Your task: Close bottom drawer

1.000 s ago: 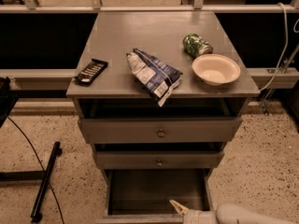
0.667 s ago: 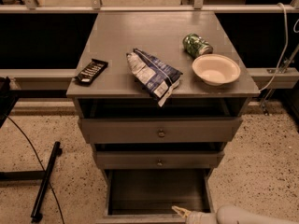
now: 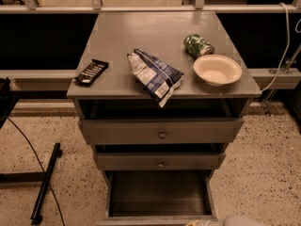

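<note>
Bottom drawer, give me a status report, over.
Gripper at bottom edge of view, by the drawer's front rim. Bottom drawer pulled out, not yet closed. Nothing seen in its path.

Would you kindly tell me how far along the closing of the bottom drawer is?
Done: nothing yet; the bottom drawer stands pulled far out, its inside showing. In hand: the gripper sits low by the drawer's front edge, right of centre, barely in view. Left: pushing the drawer all the way in beneath the middle drawer.
</note>
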You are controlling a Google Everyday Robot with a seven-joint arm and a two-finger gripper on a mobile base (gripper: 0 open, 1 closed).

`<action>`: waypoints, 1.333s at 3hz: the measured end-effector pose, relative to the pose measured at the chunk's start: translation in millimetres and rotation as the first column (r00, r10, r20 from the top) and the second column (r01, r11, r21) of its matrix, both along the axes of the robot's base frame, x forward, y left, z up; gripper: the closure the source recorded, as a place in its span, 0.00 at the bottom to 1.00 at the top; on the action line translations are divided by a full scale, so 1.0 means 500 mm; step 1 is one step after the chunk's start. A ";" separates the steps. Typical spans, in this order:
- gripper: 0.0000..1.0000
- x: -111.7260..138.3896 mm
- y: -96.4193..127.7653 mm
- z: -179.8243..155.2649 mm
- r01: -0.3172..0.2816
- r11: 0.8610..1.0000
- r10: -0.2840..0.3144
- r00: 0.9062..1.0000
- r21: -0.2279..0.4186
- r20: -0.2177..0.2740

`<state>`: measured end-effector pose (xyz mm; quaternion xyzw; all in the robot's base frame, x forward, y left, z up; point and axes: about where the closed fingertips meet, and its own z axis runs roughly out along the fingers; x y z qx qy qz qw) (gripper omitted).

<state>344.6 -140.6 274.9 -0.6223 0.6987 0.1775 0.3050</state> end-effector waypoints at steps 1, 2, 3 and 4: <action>0.88 -0.003 -0.045 -0.052 -0.007 1.000 0.007 1.000 -0.002 0.014; 1.00 0.008 -0.084 -0.113 -0.008 1.000 0.008 0.999 -0.001 0.042; 1.00 0.036 -0.110 -0.166 -0.015 1.000 0.015 0.998 -0.004 0.060; 1.00 0.066 -0.123 -0.206 -0.011 1.000 0.012 0.997 -0.003 0.074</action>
